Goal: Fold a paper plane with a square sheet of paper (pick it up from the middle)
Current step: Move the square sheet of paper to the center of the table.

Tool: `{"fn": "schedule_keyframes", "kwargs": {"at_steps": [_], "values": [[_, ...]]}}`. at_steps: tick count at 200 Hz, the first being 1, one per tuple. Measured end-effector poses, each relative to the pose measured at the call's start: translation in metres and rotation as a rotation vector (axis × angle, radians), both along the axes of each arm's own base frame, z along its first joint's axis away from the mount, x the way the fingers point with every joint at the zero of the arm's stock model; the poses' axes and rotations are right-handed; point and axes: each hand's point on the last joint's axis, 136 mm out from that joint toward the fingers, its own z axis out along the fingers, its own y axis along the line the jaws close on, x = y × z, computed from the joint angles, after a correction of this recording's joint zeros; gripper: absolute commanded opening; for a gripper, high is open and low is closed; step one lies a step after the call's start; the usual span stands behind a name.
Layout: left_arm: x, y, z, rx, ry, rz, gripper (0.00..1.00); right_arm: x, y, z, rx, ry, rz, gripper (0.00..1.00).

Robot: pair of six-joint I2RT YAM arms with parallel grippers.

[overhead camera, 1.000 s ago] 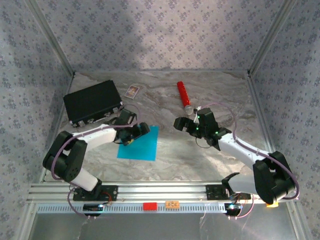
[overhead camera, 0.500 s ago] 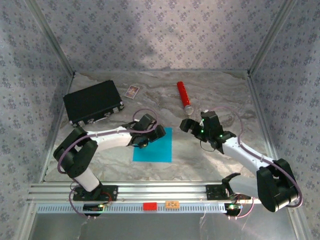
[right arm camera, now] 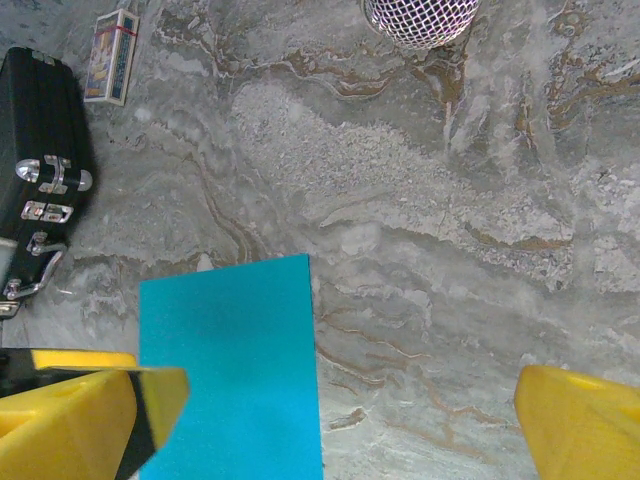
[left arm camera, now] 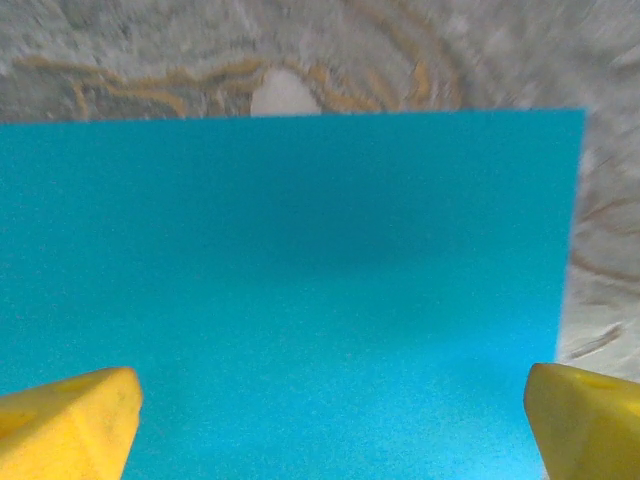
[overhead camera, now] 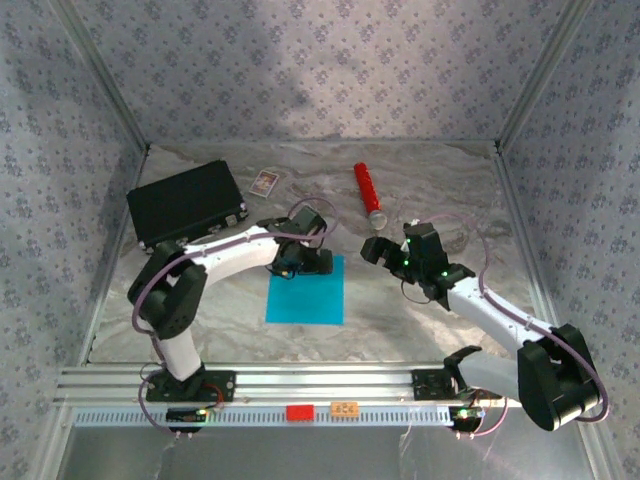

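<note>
From the right wrist a black case (right arm camera: 35,180) is seen; the left gripper (left arm camera: 330,420) and right gripper (right arm camera: 330,425) are held wide open, empty.

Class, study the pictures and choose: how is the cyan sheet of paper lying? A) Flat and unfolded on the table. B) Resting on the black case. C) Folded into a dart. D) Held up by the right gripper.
A: the square sheet of paper lies flat and uncreased on the marbled table, beneath the open left gripper.

Grey marbled tabletop (overhead camera: 385,335) enclosed by patterned fabric walls (overhead camera: 300,70) on 3 sides.
</note>
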Motion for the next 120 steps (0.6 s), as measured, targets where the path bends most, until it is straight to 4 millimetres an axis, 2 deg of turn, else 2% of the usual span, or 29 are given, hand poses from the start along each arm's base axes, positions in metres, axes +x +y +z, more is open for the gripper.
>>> {"fn": "schedule_keyframes", "kwargs": {"at_steps": [60,120], "values": [[-0.014,0.002,-0.022,0.110,0.093,-0.061,0.98,-0.001,0.002,0.000,0.007,0.003,0.009,0.99],[-0.018,0.003,-0.021,0.136,0.120,-0.061,1.00,-0.001,0.001,0.000,0.006,0.004,0.007,0.99]]}}
